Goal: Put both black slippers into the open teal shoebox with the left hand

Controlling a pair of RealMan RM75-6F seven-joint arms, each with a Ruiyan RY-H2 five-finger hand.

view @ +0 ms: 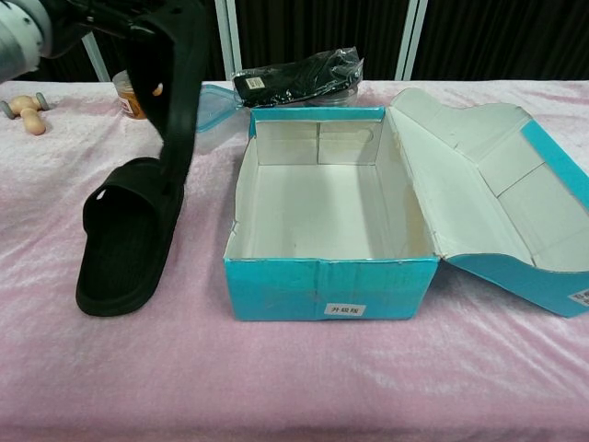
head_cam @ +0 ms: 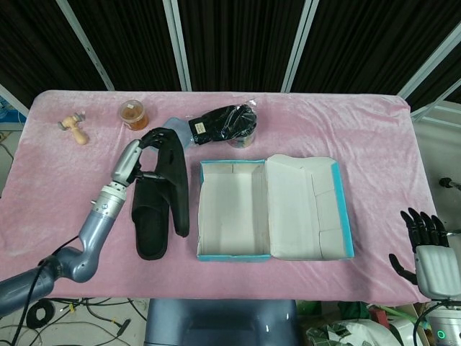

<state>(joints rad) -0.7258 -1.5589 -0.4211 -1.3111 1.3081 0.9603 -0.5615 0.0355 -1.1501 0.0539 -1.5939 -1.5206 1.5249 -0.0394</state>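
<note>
My left hand (head_cam: 146,150) grips one black slipper (head_cam: 177,189) by its upper end and holds it in the air, hanging on edge with its lower end down, just left of the open teal shoebox (head_cam: 199,210). In the chest view the left hand (view: 35,31) is at the top left, with the lifted slipper (view: 173,69) dangling above the other one. The second black slipper (head_cam: 151,232) lies flat on the pink cloth, left of the box (view: 331,287), whose inside is bare. My right hand (head_cam: 429,254) stays off the table at the bottom right, fingers spread, holding nothing.
The box lid (head_cam: 308,205) lies open to the right. Behind the box are a black bagged item (head_cam: 225,122), a blue-lidded container (view: 210,103), an orange jar (head_cam: 134,114) and a small wooden tool (head_cam: 74,129). The table's near edge runs along the bottom.
</note>
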